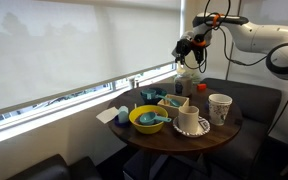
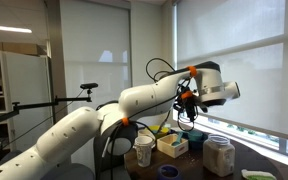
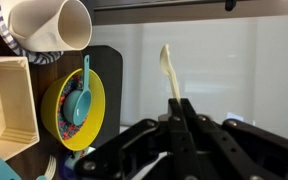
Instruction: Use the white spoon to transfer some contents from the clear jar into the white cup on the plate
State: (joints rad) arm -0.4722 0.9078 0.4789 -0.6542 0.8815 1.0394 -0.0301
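My gripper [image 3: 179, 103] is shut on the handle of the white spoon [image 3: 168, 68], whose bowl end points away from the wrist over a pale surface. In both exterior views the gripper [image 1: 188, 48] [image 2: 188, 100] hangs high above the round table. The clear jar [image 1: 188, 84] [image 2: 220, 156] stands upright below it, well apart from the spoon. The low white cup [image 1: 191, 120] sits on the plate [image 1: 195, 132] near the table's front edge. In the wrist view the white cup [image 3: 52, 24] shows at the top left on the plate [image 3: 6, 43].
A yellow bowl [image 1: 148, 120] [image 3: 72, 112] holds a teal utensil [image 3: 82, 92]. A taller patterned cup [image 1: 219, 107] [image 2: 144, 150] stands near the table's edge. A beige box [image 3: 8, 100] [image 2: 172, 145] sits mid-table. Windows with blinds run behind the table.
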